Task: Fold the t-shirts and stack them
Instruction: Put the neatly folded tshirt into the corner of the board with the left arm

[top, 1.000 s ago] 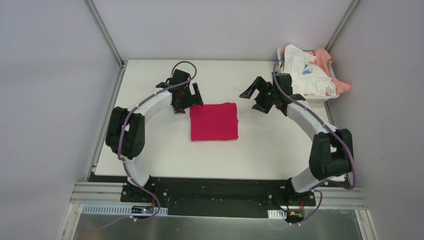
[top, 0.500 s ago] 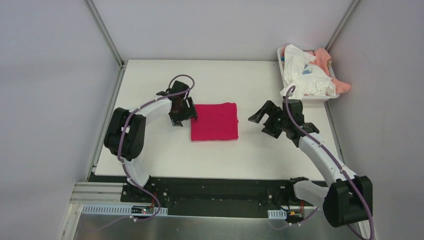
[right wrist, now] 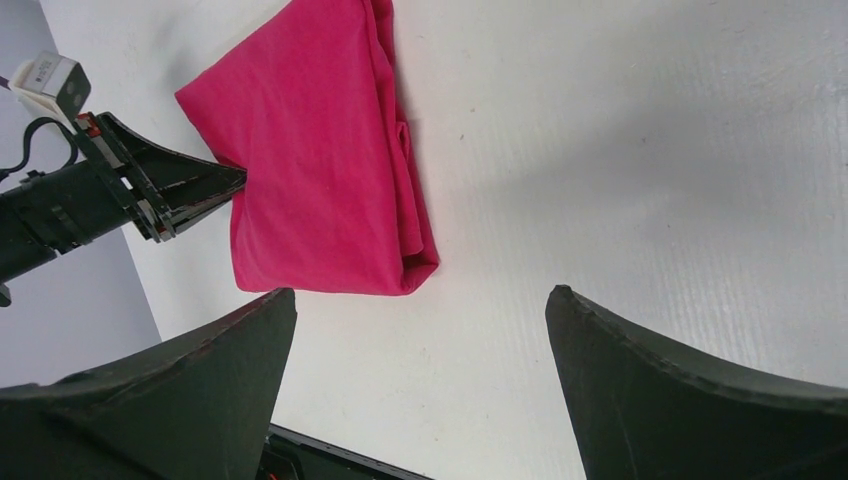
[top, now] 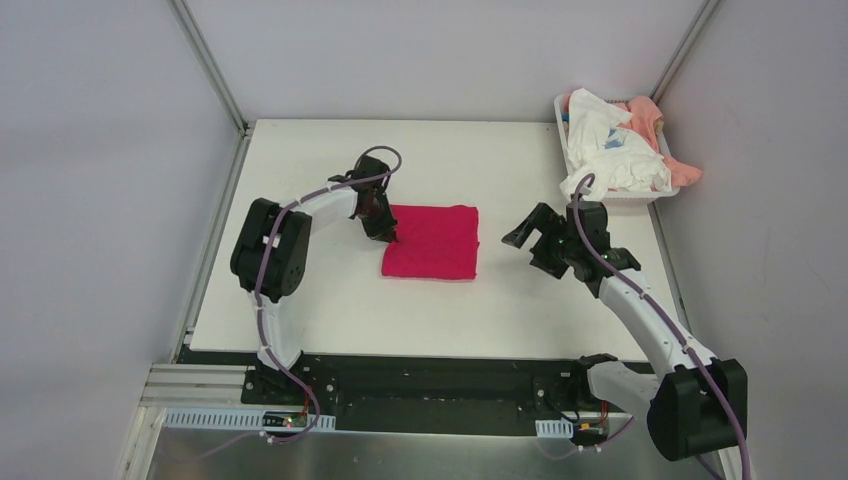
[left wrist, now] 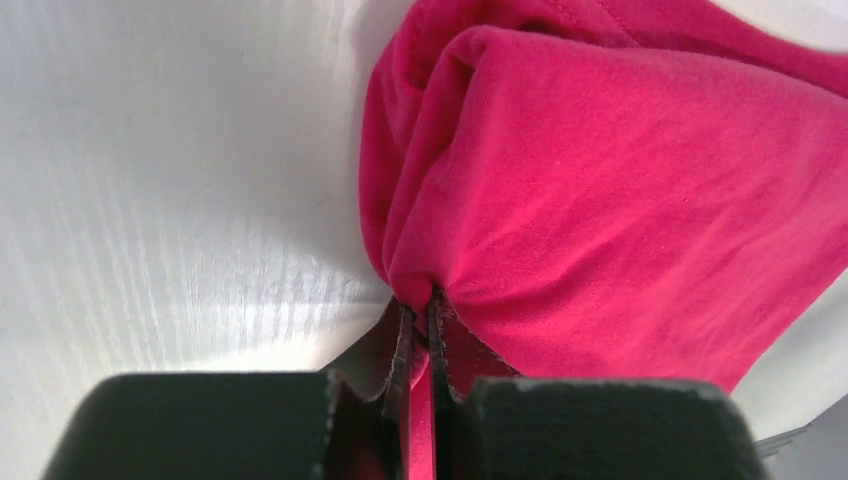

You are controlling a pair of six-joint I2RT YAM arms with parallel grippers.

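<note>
Pinching the left edge of the folded magenta-red cloth t-shirt, your left gripper has its fingers closed tight on a bunched fold of the fabric, as your left wrist view shows plainly. That shirt lies as a rough square at the middle of the white tabletop. Your right gripper hangs just right of the shirt with its fingers spread wide, holding nothing. At the far right corner, the white plastic basket holds crumpled white t-shirts and a peach-pink t-shirt, which spills over its right rim.
</note>
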